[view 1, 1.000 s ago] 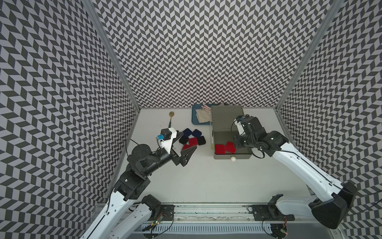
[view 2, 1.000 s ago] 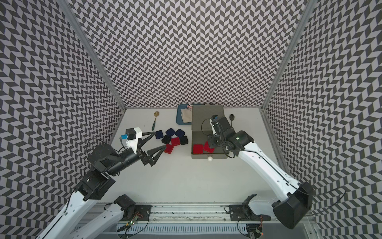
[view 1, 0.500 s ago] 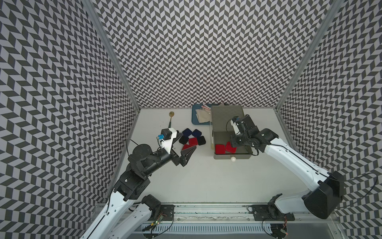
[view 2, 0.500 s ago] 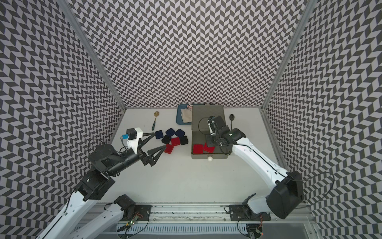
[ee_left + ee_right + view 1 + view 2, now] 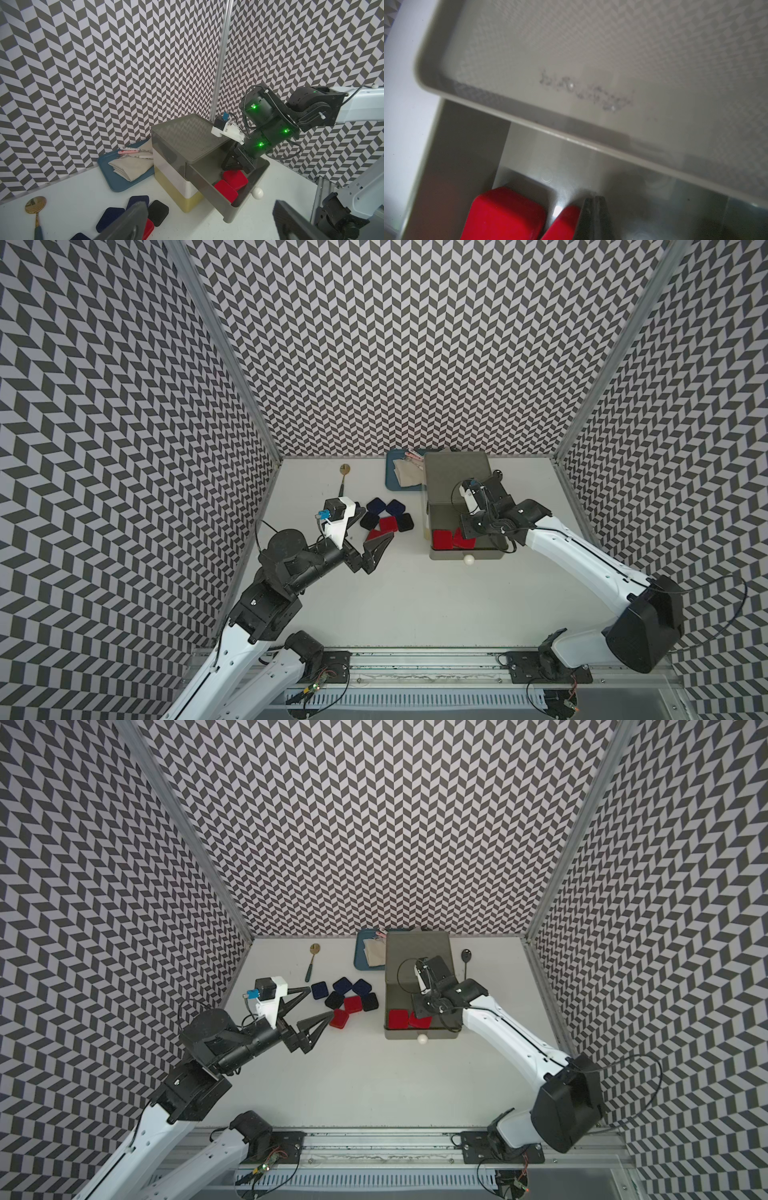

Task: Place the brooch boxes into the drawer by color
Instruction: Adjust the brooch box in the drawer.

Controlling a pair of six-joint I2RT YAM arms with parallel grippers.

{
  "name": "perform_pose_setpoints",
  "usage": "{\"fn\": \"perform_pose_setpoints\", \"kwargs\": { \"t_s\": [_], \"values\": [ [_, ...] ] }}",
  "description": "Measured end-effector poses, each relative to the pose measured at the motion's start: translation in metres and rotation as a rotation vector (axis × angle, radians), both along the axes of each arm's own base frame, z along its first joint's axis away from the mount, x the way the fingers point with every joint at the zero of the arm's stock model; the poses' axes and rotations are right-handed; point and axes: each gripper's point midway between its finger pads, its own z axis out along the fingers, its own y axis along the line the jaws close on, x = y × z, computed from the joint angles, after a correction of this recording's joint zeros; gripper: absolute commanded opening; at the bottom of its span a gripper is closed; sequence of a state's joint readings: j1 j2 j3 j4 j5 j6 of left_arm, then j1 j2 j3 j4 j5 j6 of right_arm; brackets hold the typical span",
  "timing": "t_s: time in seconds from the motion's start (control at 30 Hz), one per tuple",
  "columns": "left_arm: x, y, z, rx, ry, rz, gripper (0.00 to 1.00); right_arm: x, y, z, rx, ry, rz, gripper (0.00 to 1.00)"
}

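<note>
The drawer chest (image 5: pixel 455 477) stands at the back with its grey top drawer (image 5: pixel 205 187) pulled out. Two red brooch boxes (image 5: pixel 397 1019) (image 5: pixel 419 1021) lie in the drawer, also seen in the right wrist view (image 5: pixel 506 212). My right gripper (image 5: pixel 593 200) is shut inside the drawer, its tips against the edge of the second red box (image 5: pixel 564 220), with nothing between them. Several navy (image 5: pixel 342 983), black (image 5: pixel 333 1000) and red boxes (image 5: pixel 353 1004) lie clustered on the table to the left of the chest. My left gripper (image 5: pixel 321 1002) hangs open and empty beside that cluster.
A blue tray (image 5: pixel 392 486) with a folded cloth and cutlery sits left of the chest at the back wall. There is a gold spoon (image 5: pixel 344 472) at the back left and a black spoon (image 5: pixel 466 957) right of the chest. The drawer's white knob (image 5: pixel 468 559) faces the front.
My right arm has moved down, and its shut gripper has sunk lower into the open drawer toward the red boxes. The left arm has barely moved.
</note>
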State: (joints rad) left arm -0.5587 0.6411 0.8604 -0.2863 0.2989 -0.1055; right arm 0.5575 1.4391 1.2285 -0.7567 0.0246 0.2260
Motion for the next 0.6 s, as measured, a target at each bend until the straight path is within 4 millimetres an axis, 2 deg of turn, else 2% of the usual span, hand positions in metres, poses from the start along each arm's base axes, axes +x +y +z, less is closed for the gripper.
{"fn": "perform_pose_setpoints", "kwargs": {
  "t_s": [0.17,0.37,0.47,0.53,0.57,0.6],
  "values": [
    [0.001,0.001,-0.001,0.005,0.002,0.009,1.00,-0.006,0.000,-0.010,0.001,0.025,0.010,0.00],
    [0.003,0.001,-0.003,0.009,0.007,0.014,1.00,-0.013,0.001,0.004,0.035,0.003,0.033,0.01],
    [0.005,0.000,-0.005,0.012,0.017,0.018,1.00,-0.014,0.002,0.008,0.044,-0.006,0.042,0.30],
    [0.008,0.001,-0.006,0.013,0.022,0.030,1.00,-0.015,0.002,0.011,0.047,-0.014,0.051,0.38],
    [0.010,0.003,-0.007,0.013,0.027,0.045,1.00,-0.015,0.002,0.014,0.051,-0.022,0.051,0.48],
    [0.013,0.005,-0.010,0.014,0.037,0.066,1.00,-0.015,0.002,0.019,0.058,-0.036,0.052,0.53]
  ]
}}
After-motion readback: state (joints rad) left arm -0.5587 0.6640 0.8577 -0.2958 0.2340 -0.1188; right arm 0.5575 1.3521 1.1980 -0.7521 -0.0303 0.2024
